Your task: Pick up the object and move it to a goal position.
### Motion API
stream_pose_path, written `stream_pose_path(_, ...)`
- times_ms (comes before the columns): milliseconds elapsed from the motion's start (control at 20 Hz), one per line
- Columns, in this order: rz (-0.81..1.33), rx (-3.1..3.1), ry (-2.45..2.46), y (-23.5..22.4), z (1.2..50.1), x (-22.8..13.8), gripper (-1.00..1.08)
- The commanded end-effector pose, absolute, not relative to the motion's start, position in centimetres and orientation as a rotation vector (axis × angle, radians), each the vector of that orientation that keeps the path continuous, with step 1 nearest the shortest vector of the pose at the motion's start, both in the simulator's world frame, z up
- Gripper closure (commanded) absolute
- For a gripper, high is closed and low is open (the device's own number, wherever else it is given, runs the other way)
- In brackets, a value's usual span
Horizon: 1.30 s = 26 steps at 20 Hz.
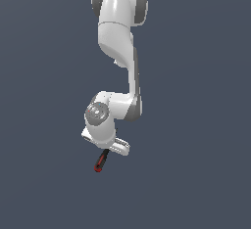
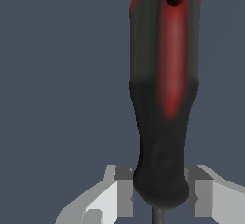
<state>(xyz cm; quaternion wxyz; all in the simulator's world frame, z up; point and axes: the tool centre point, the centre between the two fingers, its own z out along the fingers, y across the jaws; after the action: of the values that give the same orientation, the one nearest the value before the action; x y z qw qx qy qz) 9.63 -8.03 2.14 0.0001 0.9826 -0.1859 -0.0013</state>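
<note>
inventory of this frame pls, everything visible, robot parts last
screwdriver: 1, red-and-black handle with a thin dark shaft, between the gripper's fingers at the handle's black end; in the exterior view it sticks out below the gripper, angled down toward that view's left
background: plain dark grey-blue, no table edge or goal marker visible
arm: 1, white with grey joints, coming down from the top of the exterior view
gripper: 1, white and grey, fingers on either side of the handle
</note>
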Motion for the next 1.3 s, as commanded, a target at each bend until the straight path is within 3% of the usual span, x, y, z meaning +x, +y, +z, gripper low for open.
stream_pose_path(0, 0.0, 3.087, -0.583, -7.8, 3.0, 9.6, 1.08)
stream_pose_path(450, -0.001, 3.087, -0.584, -6.2, 8.8, 8.5, 1.08)
stream_pose_path(1250, 0.0, 3.086, -0.585, -1.2, 26.9, 5.4, 1.08)
